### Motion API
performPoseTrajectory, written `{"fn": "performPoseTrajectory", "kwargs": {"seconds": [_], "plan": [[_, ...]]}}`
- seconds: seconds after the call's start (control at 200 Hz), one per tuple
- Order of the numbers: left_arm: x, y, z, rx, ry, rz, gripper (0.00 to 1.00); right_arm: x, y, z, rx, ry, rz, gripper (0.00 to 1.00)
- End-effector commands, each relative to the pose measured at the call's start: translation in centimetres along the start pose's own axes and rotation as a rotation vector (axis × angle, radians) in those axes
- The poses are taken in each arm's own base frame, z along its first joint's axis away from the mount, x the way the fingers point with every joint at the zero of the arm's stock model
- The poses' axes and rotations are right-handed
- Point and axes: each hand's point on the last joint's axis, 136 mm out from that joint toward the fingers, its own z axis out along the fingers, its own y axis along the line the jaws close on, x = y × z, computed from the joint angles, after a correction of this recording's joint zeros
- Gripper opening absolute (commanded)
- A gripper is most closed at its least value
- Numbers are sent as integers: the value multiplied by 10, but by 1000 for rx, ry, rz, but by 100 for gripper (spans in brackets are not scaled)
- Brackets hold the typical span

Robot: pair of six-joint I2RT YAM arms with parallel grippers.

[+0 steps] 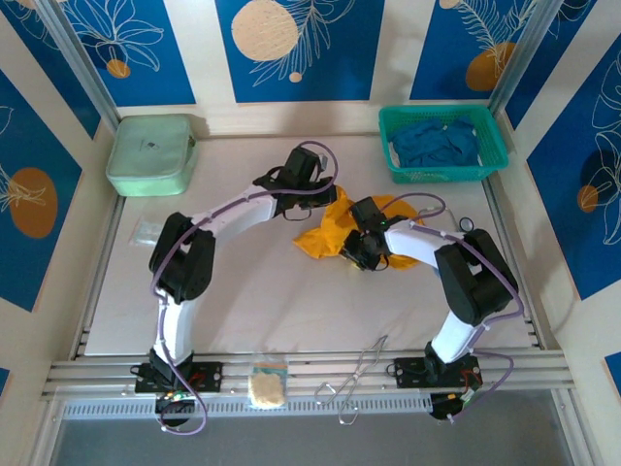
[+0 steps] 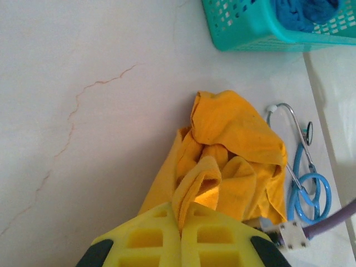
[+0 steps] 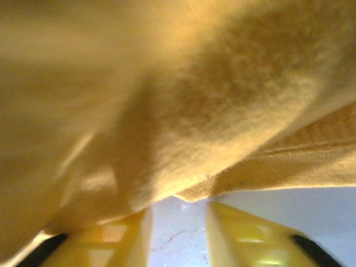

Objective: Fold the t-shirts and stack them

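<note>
Mustard-orange t-shirt (image 3: 194, 83) cloth is pressed close against the right wrist lens, blurred and hanging over the right gripper (image 3: 178, 222). Its yellow fingers (image 3: 253, 236) are held apart, and bare table is seen between them; whether any cloth is caught further back cannot be told. From the left wrist, the same shirt is seen crumpled in a loose heap on the table (image 1: 262, 291), with one raised fold pinched between the closed yellow fingers (image 2: 144, 242) of the left gripper (image 2: 181, 222). From above, the shirt is found right of the table's middle, between the two wrists, partly covered by both. A stethoscope (image 2: 308, 189) with blue tubing is laid just beside the shirt, toward the right edge. Deep blue t-shirts (image 1: 435, 144) are bunched inside a teal mesh basket (image 1: 441, 176) at the far right corner, well apart from the orange one. A mint-green lidded box is set at the far left corner.
</note>
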Motion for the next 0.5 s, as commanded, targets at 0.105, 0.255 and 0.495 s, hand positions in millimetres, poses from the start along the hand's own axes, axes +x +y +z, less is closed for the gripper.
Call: {"fn": "performPoseTrajectory", "kwargs": {"seconds": [0.105, 0.255, 0.495], "plan": [[-48, -57, -87, 59, -125, 148, 0, 3, 12, -80, -41, -142, -222, 50], [-42, -56, -100, 48, -110, 137, 0, -3, -25, -99, -5, -190, -149, 55], [-28, -33, -104, -36, -99, 94, 0, -49, -75, -94, 72, -211, -31, 52]]}}
